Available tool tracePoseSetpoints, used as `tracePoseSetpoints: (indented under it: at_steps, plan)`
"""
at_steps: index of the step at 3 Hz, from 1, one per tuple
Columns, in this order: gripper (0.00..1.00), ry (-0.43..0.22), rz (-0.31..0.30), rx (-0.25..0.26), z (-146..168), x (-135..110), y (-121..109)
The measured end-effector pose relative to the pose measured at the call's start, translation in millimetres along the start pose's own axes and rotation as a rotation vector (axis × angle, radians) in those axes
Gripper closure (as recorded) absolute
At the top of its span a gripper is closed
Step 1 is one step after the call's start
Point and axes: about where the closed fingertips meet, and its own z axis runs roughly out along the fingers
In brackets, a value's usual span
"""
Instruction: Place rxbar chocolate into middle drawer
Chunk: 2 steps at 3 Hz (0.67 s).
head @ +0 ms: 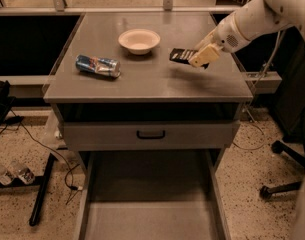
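The rxbar chocolate [180,55], a flat black bar with pale lettering, is held by its right end in my gripper [197,59] over the right part of the grey countertop [147,79]. The gripper is shut on the bar, and a shadow on the counter below shows it is lifted slightly off the surface. My white arm comes in from the upper right. The middle drawer [149,204] is pulled out wide open at the bottom of the view, well below and in front of the gripper, with a bare grey floor and thin side walls.
A white bowl [139,40] stands at the counter's back middle. A blue-and-silver can [97,65] lies on its side at the left. A closed drawer front with a black handle [151,134] sits above the open drawer. A chair base [284,169] is at the right.
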Motion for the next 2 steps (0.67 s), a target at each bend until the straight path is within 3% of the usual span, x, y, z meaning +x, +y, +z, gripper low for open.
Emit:
tracePoseSetpoints:
  at_steps: [1,2]
  plan:
    - [1.0,0.07,-0.035,0.028,-32,20,35]
    - [1.0,0.143,-0.03,0.042,-54,59,74]
